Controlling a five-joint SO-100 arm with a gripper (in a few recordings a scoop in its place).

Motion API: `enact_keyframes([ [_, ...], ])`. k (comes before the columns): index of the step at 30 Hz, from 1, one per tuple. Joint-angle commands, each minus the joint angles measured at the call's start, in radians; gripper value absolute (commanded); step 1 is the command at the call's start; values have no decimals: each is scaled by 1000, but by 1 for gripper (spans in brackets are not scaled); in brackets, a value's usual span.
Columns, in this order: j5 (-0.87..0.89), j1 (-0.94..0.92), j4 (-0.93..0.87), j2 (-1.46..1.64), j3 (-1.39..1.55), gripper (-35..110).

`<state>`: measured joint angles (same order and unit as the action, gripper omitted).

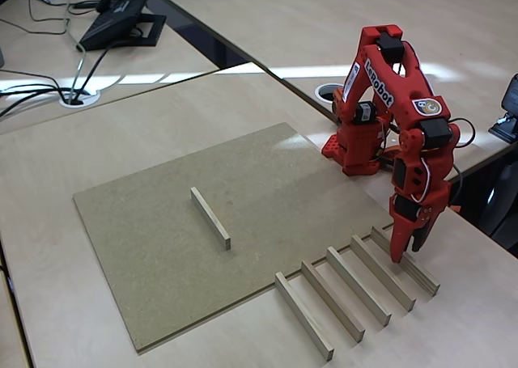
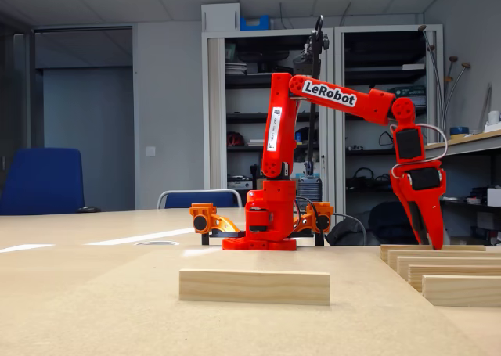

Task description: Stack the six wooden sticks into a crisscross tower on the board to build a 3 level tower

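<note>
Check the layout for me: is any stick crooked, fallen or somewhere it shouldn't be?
Nothing stands out. One stick stands on its long edge on the board. Five more stand in a neat parallel row on the desk beside the board's edge. The gripper is down at the farthest stick.

Soft, even light; slight desk glare

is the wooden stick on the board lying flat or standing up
Standing up: the pale wooden stick rests on its long edge on the tan fibreboard panel, alone.
</note>
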<state>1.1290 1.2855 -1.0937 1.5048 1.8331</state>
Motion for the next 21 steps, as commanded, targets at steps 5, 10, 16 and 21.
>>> enact_keyframes([
  [5,26,25,37,-8,31,20],
  [10,26,21,69,-14,54,18],
  [16,29,15,101,-15,75,7],
  [21,32,11,120,-17,86,0],
])
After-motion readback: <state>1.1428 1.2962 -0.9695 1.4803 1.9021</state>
